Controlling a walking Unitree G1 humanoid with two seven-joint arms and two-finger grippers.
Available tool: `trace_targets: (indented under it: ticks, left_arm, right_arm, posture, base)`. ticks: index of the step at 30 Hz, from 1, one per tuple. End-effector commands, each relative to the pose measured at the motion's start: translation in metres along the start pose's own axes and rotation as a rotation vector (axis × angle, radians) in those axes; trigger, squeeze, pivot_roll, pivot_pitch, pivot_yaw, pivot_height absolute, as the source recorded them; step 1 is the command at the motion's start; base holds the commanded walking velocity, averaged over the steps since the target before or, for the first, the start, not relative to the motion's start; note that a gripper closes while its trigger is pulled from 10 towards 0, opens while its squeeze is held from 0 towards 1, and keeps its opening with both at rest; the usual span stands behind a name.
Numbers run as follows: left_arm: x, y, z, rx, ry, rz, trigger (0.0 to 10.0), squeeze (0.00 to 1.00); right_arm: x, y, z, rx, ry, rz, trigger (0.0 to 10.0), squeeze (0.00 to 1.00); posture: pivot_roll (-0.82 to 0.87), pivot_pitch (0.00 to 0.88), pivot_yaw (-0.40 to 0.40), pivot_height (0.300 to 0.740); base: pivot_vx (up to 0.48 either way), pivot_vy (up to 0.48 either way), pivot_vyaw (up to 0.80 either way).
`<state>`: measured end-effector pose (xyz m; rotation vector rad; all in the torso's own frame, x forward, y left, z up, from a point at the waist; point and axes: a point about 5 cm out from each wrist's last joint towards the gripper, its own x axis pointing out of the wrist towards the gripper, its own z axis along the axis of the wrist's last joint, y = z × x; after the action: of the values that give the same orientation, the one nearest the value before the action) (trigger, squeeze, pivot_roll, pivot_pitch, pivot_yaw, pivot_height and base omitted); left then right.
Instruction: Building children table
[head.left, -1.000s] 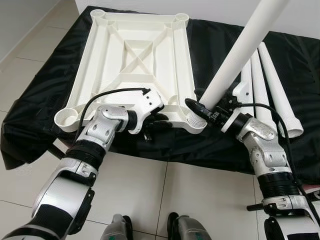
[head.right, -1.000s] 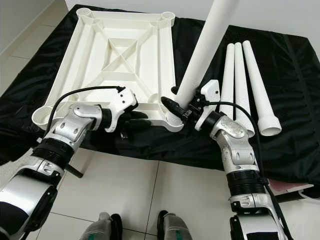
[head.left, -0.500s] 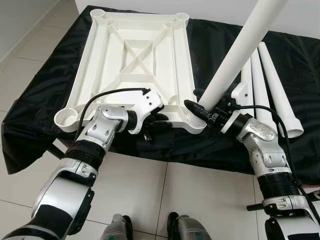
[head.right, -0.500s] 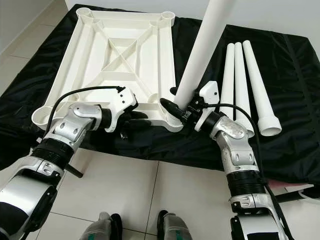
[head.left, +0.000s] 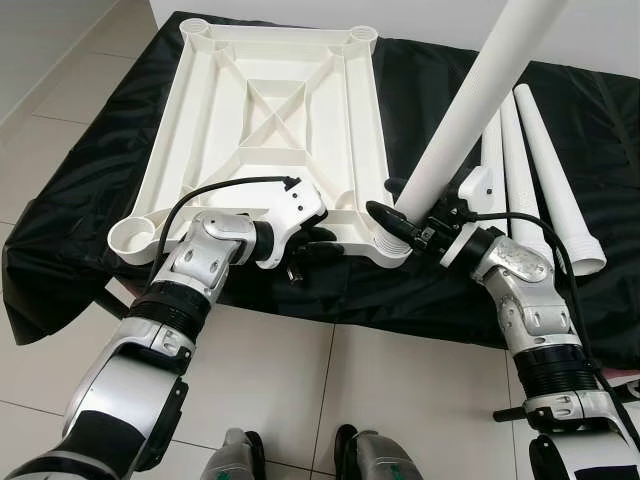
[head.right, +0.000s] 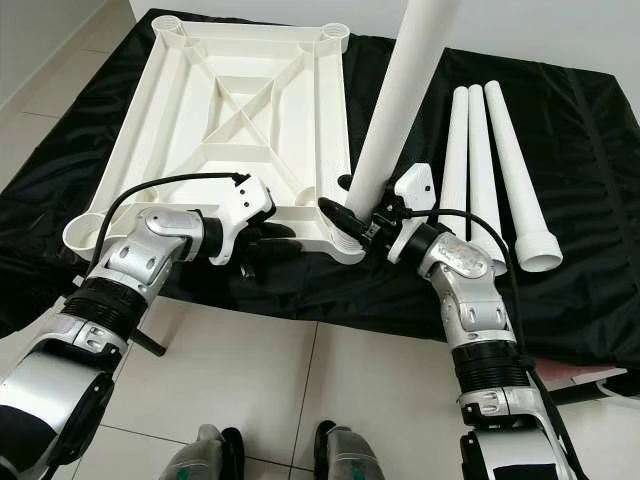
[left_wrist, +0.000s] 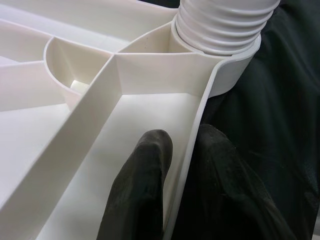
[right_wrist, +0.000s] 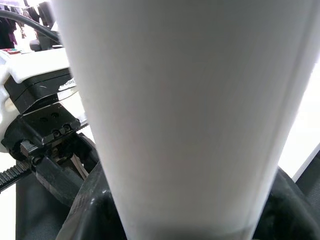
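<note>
the threaded foot of the table leg (head.left: 470, 100) is seated in the near corner socket (left_wrist: 220, 60) of the upturned white tabletop (head.left: 270, 130), just in front of the right gripper (head.left: 400, 222). the long axis of the leg is tilted: from the socket it rises up and away toward the robot's right, so it is judged not yet square to the socket. the right gripper is clenched on the leg low down, close above the threads, with its forearm bent inward from the right. the left gripper (left_wrist: 172, 165) is closed over the tabletop's rim, one finger inside the wall and one outside, beside the same socket, its wrist turned inward. three spare legs (head.right: 490, 170) are laid parallel on the black cloth (head.left: 90, 180), beyond the right gripper.
</note>
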<state>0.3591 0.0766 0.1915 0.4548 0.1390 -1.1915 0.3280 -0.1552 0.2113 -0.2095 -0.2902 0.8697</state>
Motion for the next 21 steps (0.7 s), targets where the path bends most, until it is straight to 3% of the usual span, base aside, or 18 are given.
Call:
trace_targets:
  ticks: [1, 21]
  left_arm:
    - [-0.0004, -0.0015, 0.0031, -0.009, -0.031, -0.002, 10.0, 0.00]
    - [-0.0006, -0.0021, 0.0030, -0.014, -0.033, -0.001, 10.0, 0.00]
  right_arm:
    - [-0.0020, 0.0086, -0.0215, 0.053, 0.094, 0.027, 10.0, 0.00]
    - [-0.0011, 0.0157, -0.0192, 0.074, 0.050, -0.100, 10.0, 0.00]
  posture:
    - [-0.05, 0.199, -0.017, 0.740]
    - [-0.05, 0.211, -0.018, 0.740]
  base:
    - [0.000, 0.000, 0.00]
    - [0.000, 0.000, 0.00]
